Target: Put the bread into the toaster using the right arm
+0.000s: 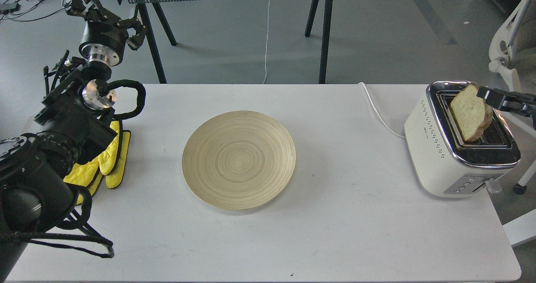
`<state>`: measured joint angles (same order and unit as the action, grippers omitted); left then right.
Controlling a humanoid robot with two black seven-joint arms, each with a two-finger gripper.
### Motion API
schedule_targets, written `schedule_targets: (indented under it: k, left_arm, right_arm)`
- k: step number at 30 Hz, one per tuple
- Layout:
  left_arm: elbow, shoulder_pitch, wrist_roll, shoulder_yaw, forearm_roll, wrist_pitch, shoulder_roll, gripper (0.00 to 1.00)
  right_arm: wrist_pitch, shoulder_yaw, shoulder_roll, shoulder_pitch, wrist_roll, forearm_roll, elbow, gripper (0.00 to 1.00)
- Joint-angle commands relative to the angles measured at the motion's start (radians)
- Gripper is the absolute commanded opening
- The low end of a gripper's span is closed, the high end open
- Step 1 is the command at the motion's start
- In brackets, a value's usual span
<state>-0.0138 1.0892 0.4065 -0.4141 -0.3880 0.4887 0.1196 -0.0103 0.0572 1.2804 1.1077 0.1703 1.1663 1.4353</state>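
Note:
The cream-white toaster (435, 149) stands at the table's right end, its chrome top and two slots facing up. The bread (469, 112) stands tilted with its lower edge down in the left slot and its upper half sticking out. My right gripper (486, 95) comes in from the right edge, and its black fingers (496, 97) are opening at the bread's top right corner. My left gripper (135, 32) is raised at the far left, behind the table, open and empty.
A round bamboo plate (239, 159) lies empty at the table's middle. Yellow gloves (109, 161) lie at the left edge under my left arm. The toaster's white cord (379, 113) runs off the back edge. A white chair (508, 36) stands at the right.

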Motion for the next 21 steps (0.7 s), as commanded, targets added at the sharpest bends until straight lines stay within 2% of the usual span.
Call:
schedule_targets:
  k: [1, 2, 7, 14, 17, 21]
  left_arm:
    - [0.000, 0.000, 0.000, 0.001, 0.000, 0.000, 0.000, 1.00]
    - [0.000, 0.000, 0.000, 0.001, 0.000, 0.000, 0.000, 1.00]
    - [0.000, 0.000, 0.000, 0.001, 0.000, 0.000, 0.000, 1.00]
    - [0.000, 0.000, 0.000, 0.000, 0.000, 0.000, 0.000, 1.00]
    - [0.000, 0.000, 0.000, 0.000, 0.000, 0.000, 0.000, 1.00]
    - [0.000, 0.000, 0.000, 0.001, 0.000, 0.000, 0.002, 1.00]
  right_arm:
    - [-0.002, -0.069, 0.002, 0.001, 0.005, -0.008, 0.002, 0.91]
    - [-0.004, -0.100, 0.000, 0.001, 0.005, -0.022, -0.001, 0.95]
    - [-0.004, -0.259, -0.055, -0.002, -0.005, -0.305, -0.021, 0.97]
    - [0.003, -0.433, -0.283, 0.000, 0.009, -0.772, -0.154, 0.99]
    - [-0.008, -0.482, -0.390, 0.000, 0.032, -0.960, -0.258, 0.98]
    - [-0.026, -0.539, -0.521, -0.002, 0.028, -1.154, -0.412, 0.99]
